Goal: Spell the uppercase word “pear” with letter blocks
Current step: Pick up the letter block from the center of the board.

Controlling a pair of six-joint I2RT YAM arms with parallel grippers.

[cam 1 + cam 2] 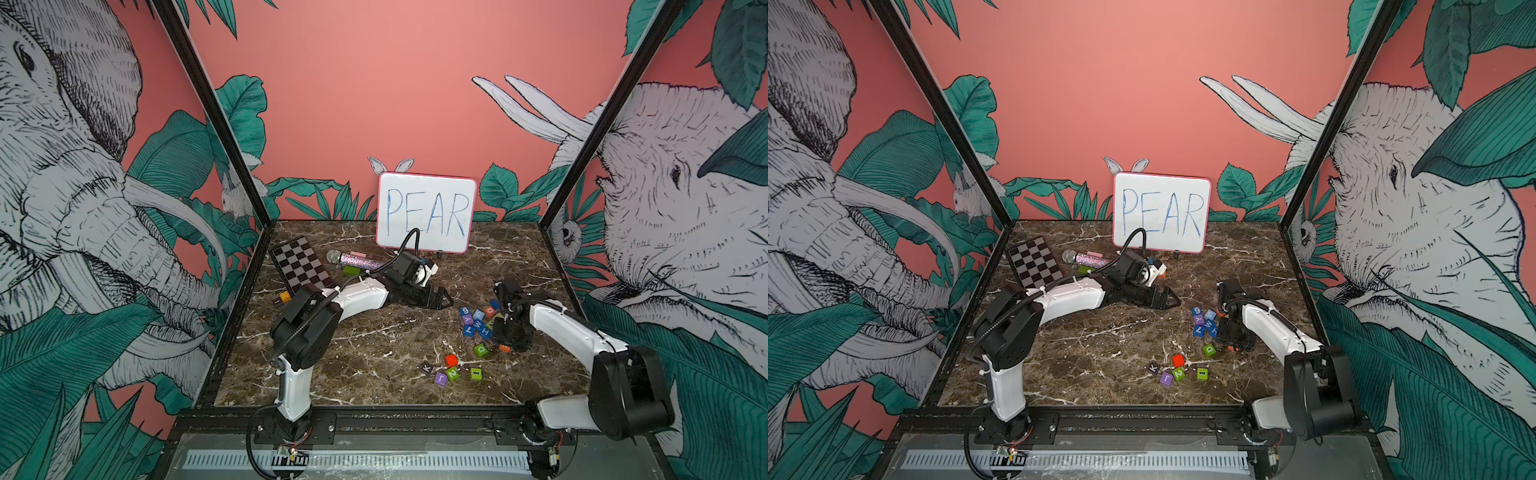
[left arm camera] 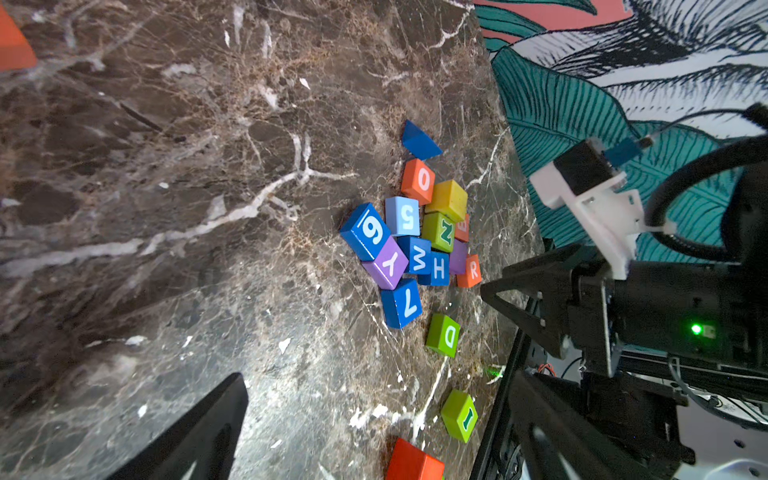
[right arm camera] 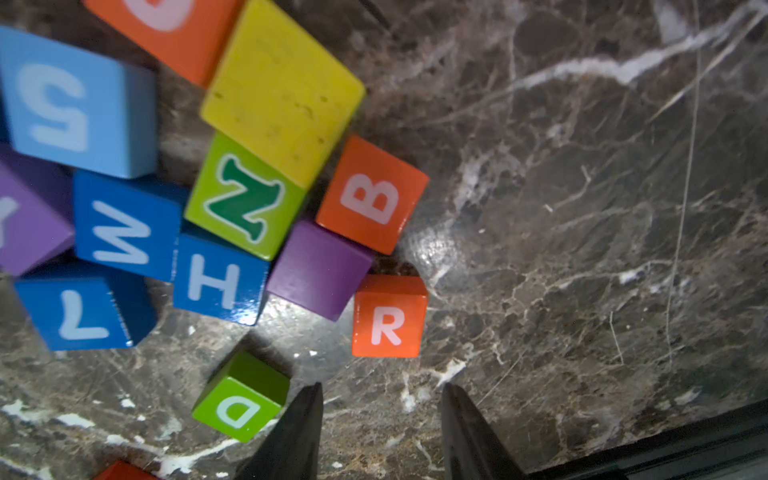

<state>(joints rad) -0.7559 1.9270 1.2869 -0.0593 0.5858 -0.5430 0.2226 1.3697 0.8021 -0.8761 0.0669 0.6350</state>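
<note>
The letter blocks lie in a tight cluster (image 1: 478,322) on the marble table right of centre. An orange R block (image 3: 388,318) sits at the cluster's edge, also seen from the left wrist as the R block (image 2: 471,270). My right gripper (image 3: 382,390) hangs just above the table close to it. It is open with only bare marble between its fingers, and the R lies a little beyond the tips. In both top views the right gripper (image 1: 505,334) points down at the cluster's right side. My left gripper (image 1: 440,299) lies low at mid-table, wide open and holding nothing.
A whiteboard reading PEAR (image 1: 426,212) leans on the back wall. A checkerboard (image 1: 301,270) and glitter microphone (image 1: 357,259) lie back left. Green D (image 3: 239,405) sits beside one right finger. Loose K, J, 2, I and a red block (image 1: 451,360) lie nearer the front.
</note>
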